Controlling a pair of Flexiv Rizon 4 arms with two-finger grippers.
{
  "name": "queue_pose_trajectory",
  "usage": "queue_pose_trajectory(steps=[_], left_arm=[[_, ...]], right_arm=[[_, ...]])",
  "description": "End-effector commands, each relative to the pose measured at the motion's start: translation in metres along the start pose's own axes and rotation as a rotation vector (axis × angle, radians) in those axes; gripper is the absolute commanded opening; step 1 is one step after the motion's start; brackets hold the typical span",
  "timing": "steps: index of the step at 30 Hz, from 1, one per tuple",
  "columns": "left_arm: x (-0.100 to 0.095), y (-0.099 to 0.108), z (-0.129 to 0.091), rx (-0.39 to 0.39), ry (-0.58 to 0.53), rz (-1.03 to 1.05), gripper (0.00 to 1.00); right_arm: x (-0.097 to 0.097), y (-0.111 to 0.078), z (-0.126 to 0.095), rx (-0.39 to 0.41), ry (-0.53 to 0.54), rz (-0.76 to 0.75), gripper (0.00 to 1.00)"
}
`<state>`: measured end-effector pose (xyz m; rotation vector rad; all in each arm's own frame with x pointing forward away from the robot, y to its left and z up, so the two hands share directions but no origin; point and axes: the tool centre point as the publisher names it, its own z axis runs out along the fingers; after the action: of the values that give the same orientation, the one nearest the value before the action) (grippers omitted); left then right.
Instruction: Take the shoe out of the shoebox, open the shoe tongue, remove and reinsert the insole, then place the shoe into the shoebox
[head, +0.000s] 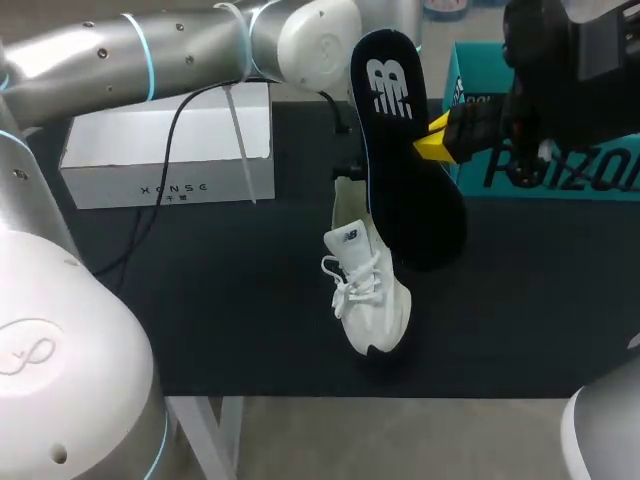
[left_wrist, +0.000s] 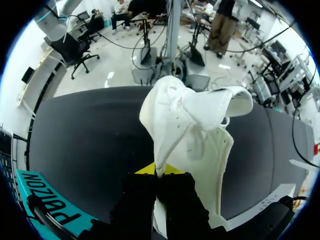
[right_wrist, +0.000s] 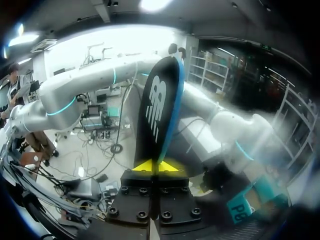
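**Head view: insole out and aloft, reinsertion the step in hand**

The head view showed the white shoe (head: 368, 290) held up by the heel, toe pointing down to the black table (head: 200, 310) and laces loose. It was outside both the teal box (head: 500, 175) at the right rear and the white box (head: 165, 150) at the left rear. The teal box was probably the shoebox. The dark insole (head: 405, 150) hung in the air above and just behind the shoe, clear of it, with its printed face toward the camera.

The right gripper (head: 432, 145) was clamped on the insole's edge. In the right wrist view both yellow tips pressed the insole from two sides, and it rose upright ahead of them. The left gripper (left_wrist: 159, 169) was pinched shut on a thin rim of the shoe at its heel end. In the left wrist view the white upper stood ahead of the fingers with the tongue folded away from them, so the mouth looked open.

By these signs the shoe was out, the tongue was open and the insole had been removed, so putting the insole back was judged the current step. The next move would call for the right arm to tip the insole toe-first and line it up with the opening. It could then slide the insole down along the sole while the left gripper steadied the heel. The likely snags were the insole catching on the tongue or laces, or folding at the heel.
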<state>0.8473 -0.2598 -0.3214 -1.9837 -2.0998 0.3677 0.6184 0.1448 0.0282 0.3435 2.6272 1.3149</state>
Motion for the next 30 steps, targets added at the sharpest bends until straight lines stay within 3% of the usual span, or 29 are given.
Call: queue_pose_trajectory(steps=[1, 16, 18, 19, 20, 25, 30], left_arm=[[-0.017, 0.007, 0.011, 0.011, 0.074, 0.004, 0.0], [-0.033, 0.021, 0.04, 0.007, 0.083, 0.002, 0.0], [-0.033, 0.025, 0.043, -0.014, 0.078, -0.004, 0.33], [-0.033, 0.026, 0.044, -0.006, 0.078, -0.008, 0.62], [-0.032, 0.027, 0.044, 0.002, 0.071, -0.011, 1.0], [-0.03, 0.027, 0.038, -0.006, 0.013, 0.004, 1.0], [-0.03, 0.031, 0.009, -0.063, -0.143, 0.03, 1.0]], right_arm=[[-0.002, 0.002, 0.002, 0.004, 0.003, 0.001, 0.0], [-0.002, 0.002, 0.002, 0.004, 0.003, 0.001, 0.0], [-0.002, 0.002, 0.002, 0.004, 0.003, 0.001, 0.0], [-0.002, 0.002, 0.002, 0.004, 0.003, 0.001, 0.0], [-0.002, 0.002, 0.002, 0.004, 0.003, 0.001, 0.0], [-0.002, 0.002, 0.002, 0.004, 0.003, 0.001, 0.0], [-0.002, 0.002, 0.002, 0.004, 0.003, 0.001, 0.0]])
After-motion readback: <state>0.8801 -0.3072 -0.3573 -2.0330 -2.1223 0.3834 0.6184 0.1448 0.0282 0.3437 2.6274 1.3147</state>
